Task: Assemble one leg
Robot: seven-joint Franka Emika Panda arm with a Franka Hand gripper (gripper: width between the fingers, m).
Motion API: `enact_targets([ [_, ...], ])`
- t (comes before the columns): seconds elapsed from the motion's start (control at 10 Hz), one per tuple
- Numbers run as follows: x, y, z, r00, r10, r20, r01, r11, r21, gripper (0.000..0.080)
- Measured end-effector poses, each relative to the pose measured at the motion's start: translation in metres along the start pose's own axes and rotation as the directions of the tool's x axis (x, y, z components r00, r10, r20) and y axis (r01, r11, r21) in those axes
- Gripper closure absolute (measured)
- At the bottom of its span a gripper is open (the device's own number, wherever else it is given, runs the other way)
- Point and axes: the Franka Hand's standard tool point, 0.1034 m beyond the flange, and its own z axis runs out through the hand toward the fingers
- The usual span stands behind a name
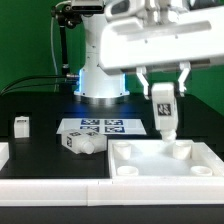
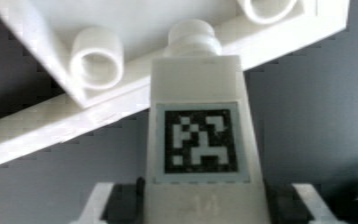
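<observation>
My gripper is shut on a leg, a stubby white post with a black-and-white tag. It holds the leg upright with the narrow end down, just above the large flat white piece and close to a round corner socket. In the wrist view the leg runs out from between the gripper fingers. Its narrow tip lies over the flat piece between two sockets. I cannot tell if the tip touches the piece.
Another leg lies end-on at the exterior view's left and two more lie next to the marker board. A white part shows at the left edge. The robot base stands behind.
</observation>
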Motion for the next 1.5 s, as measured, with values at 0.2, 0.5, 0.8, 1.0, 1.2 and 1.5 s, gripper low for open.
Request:
enact_targets([
  [0.2,-0.005,-0.003,0.002,0.997,-0.061,-0.037,0.059,0.997,-0.039,0.0512],
  [0.5,0.013,-0.010,-0.005,0.993,-0.110,-0.034,0.109,0.993,-0.042,0.0512],
  [0.8,0.006,-0.022,0.000,0.985,-0.171,-0.029,0.170,0.984,-0.046,0.0512],
  [1.0,0.010,-0.019,0.004,0.976,-0.211,-0.044,0.209,0.976,-0.054,0.0512],
  [1.2,0.002,-0.032,0.013,0.970,-0.239,-0.042,0.236,0.970,-0.054,0.0512],
  [1.5,-0.004,-0.044,0.022,0.971,-0.235,-0.043,0.233,0.971,-0.047,0.0512],
])
